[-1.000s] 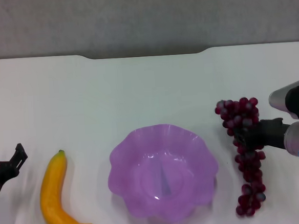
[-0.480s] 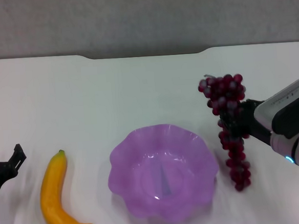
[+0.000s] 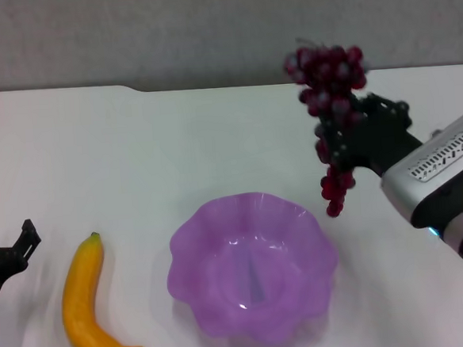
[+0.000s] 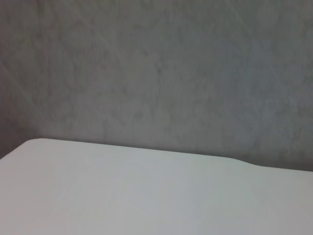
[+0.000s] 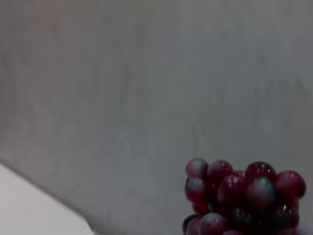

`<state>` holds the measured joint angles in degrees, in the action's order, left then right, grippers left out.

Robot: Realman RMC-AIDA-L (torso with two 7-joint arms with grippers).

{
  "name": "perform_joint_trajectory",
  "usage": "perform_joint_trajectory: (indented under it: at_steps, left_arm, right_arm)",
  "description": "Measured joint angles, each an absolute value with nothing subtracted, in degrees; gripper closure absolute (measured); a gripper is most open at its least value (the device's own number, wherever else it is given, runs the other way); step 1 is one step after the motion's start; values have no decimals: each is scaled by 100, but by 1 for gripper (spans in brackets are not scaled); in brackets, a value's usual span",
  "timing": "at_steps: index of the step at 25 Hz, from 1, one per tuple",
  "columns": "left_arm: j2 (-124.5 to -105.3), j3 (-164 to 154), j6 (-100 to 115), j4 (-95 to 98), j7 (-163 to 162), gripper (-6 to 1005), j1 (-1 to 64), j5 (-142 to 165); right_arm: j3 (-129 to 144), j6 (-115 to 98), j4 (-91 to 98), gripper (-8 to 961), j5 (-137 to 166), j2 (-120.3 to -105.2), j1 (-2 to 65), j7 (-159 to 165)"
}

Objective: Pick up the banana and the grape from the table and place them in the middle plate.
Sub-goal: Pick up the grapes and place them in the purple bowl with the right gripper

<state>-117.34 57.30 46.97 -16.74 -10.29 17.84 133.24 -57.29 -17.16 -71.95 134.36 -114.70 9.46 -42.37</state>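
One banana (image 3: 88,305) beside middle plate (image 3: 191,254).

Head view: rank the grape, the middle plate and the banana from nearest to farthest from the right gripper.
1. The grape: clamped in the right gripper, hanging in the air on the robot's right.
2. The middle plate: at the table's centre, below and to the left of that gripper.
3. The banana: far over on the left, lying near the parked left gripper.
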Motion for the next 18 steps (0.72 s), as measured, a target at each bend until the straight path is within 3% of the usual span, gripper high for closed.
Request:
perform_joint_trajectory:
  at_steps: [8,18]
  left_arm:
    - [-11744,5694,4667,-1691,-1019,110,1815,13327]
    - [-11748,5686,4686,-1696,-1024,110,1820,13326]
  right_arm:
    - [-5461,-1683,-7653,596,13588,-11467,1052,-4237]
    - [-4746,-1828,-6914,600,13533,-11511,1459,-4098]
